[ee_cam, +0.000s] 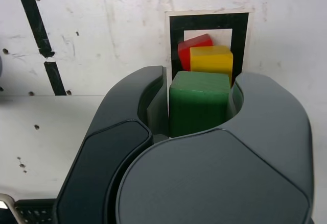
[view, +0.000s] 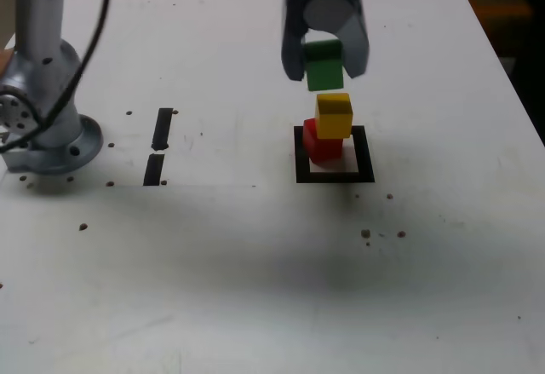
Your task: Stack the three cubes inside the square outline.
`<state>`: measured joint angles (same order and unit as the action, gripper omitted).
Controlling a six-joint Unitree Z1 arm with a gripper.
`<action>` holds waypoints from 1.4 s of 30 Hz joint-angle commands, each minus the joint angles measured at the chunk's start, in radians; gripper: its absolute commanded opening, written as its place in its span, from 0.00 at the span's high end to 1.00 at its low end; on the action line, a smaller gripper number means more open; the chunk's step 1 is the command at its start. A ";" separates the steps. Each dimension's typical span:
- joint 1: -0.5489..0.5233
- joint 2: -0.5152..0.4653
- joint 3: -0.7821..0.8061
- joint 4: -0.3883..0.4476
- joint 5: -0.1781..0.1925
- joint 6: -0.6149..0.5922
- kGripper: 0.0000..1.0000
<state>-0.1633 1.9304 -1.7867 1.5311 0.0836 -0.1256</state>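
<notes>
1. The tool (view: 324, 66) grips the green cube (view: 324, 66).
2. Yellow (view: 334, 117) sits on red (view: 323, 141), offset, within the outline (view: 303, 175) on the counter (view: 230, 255).
3. Likely step: bringing green over to top the stack.
4. Next: centre green above yellow, lower gently, release.

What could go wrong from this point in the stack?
The yellow cube sits off-centre on the red cube, overhanging toward the exterior view's right, so it could tip when the green cube lands. The green cube, held by the gripper, could also slide off if released off-centre.
</notes>
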 commanded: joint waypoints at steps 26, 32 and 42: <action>0.040 0.092 -0.011 -0.044 0.004 0.064 0.71; 0.047 0.096 -0.006 -0.040 -0.012 0.074 0.47; 0.051 0.097 -0.002 -0.041 -0.027 0.087 0.03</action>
<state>-0.1137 2.0246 -1.7890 1.4895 0.0574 -0.0400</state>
